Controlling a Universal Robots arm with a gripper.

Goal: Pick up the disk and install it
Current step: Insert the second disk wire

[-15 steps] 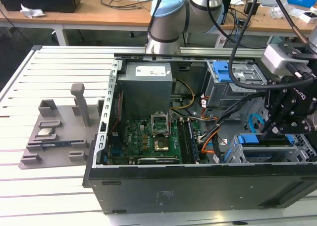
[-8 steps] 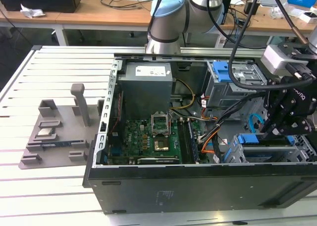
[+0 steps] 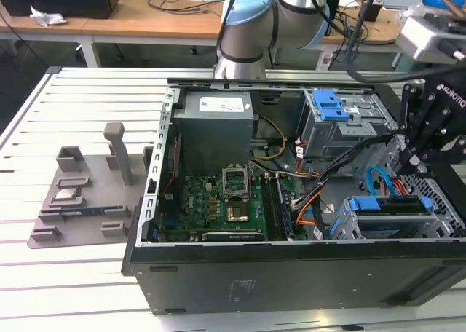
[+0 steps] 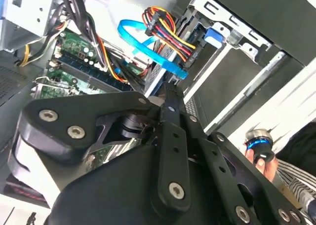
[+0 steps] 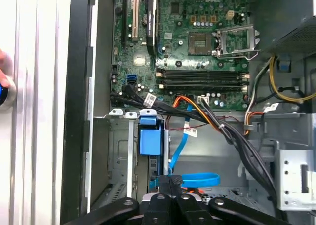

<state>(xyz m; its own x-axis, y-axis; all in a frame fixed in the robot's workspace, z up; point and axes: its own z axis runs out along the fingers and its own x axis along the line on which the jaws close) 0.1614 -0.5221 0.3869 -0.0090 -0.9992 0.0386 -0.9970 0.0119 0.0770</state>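
The disk (image 3: pixel 386 204) already sits in the drive cage (image 3: pixel 437 219) at the computer case's (image 3: pixel 291 266) front corner, beside the motherboard (image 3: pixel 218 201) — seated or nearly so, I judge. It stands on edge, long axis running along the case's front wall. The hand (image 3: pixel 409 161) hovers just above the cage — fingers pressed together, holding nothing.

Slatted white metal table (image 3: pixel 87 113) underfoot of the work area, ribs running lengthwise, evenly lit. Grey moulded fixture tray (image 3: pixel 80 194) resting on it toward the exterior view's left. Behind, a wooden bench (image 3: pixel 131 15) on white legs, strewn with cables (image 3: pixel 182 1) and a crumpled white cloth (image 3: pixel 45 16). Dark floor visible beneath the bench. No harsh shadows; diffuse overhead light.
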